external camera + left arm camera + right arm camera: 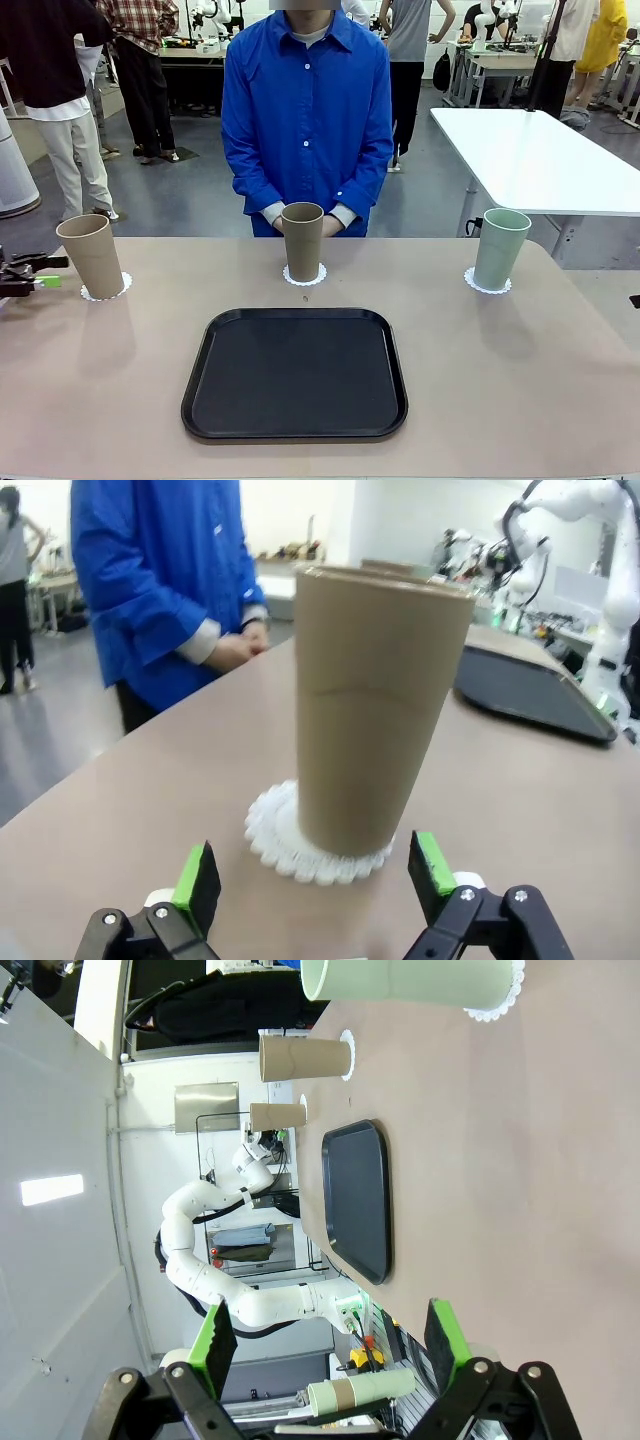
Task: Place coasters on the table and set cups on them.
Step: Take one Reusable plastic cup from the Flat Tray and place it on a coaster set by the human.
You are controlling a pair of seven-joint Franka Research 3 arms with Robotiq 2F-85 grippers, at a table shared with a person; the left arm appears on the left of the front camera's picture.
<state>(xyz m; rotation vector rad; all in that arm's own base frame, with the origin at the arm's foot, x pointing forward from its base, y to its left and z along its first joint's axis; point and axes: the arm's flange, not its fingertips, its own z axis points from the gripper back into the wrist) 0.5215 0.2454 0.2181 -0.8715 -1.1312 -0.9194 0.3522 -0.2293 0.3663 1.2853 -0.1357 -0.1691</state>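
Three cups stand upright on three coasters along the far half of the table point(560, 380), the broad beige-pink top that carries everything. A black tray point(295, 375) lies flat and bare at the table's middle, on the robot's side of the row of cups. Beyond the far edge stands a person in a blue shirt point(306, 110), hands point(328, 226) held together just behind the middle cup.

Left gripper point(45, 282), at the table's left edge, has its jaws spread wide; nothing lies between the green pads point(198, 877). Directly ahead of its fingertips, near but apart, stands a tan cup point(372, 705) on a scalloped white coaster point(272, 832). Farther off to that gripper's right stands the second tan cup point(302, 241) on its coaster point(304, 275).

Right gripper point(325, 1345) is likewise spread, its pads point(447, 1332) holding nothing. Well ahead of it stands the mint-green cup point(500, 248) on the third coaster point(487, 285), near the table's far right corner.
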